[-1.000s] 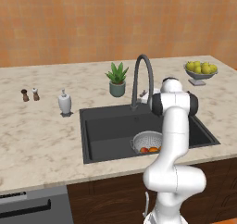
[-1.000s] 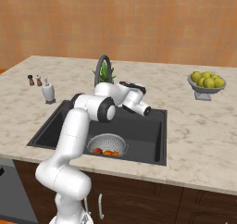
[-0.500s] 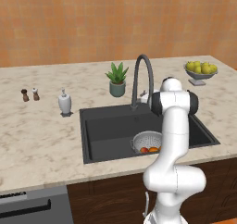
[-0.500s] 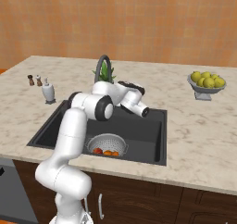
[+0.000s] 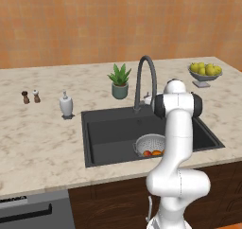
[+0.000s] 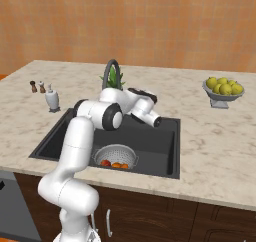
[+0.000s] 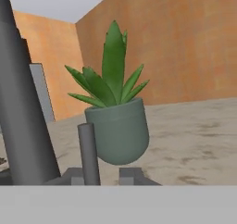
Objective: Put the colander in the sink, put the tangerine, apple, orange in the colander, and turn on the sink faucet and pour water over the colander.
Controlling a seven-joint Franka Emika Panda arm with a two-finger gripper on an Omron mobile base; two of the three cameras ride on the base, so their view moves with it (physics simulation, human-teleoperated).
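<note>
Tool (image 7: 104, 176) jaws drawn narrow, holding nothing, positioned at the lever (image 7: 89, 153) of the sink faucet (image 5: 144, 81). Potted plant (image 7: 115, 121) directly beyond. Colander (image 6: 116, 156) sits in the sink (image 6: 162, 153) near its front wall, fruit inside. Lemon bowl (image 6: 222, 90) on the table (image 6: 215, 131), well apart.

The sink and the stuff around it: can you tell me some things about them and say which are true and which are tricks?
1. The colander sits inside the sink. True.
2. The colander is empty. False: fruit lies in it.
3. The yellow fruits fill a bowl on the counter. True.
4. The potted plant stands in the sink. False: it stands on the counter behind it.
5. The sink faucet lies flat. False: it arches high.
</note>
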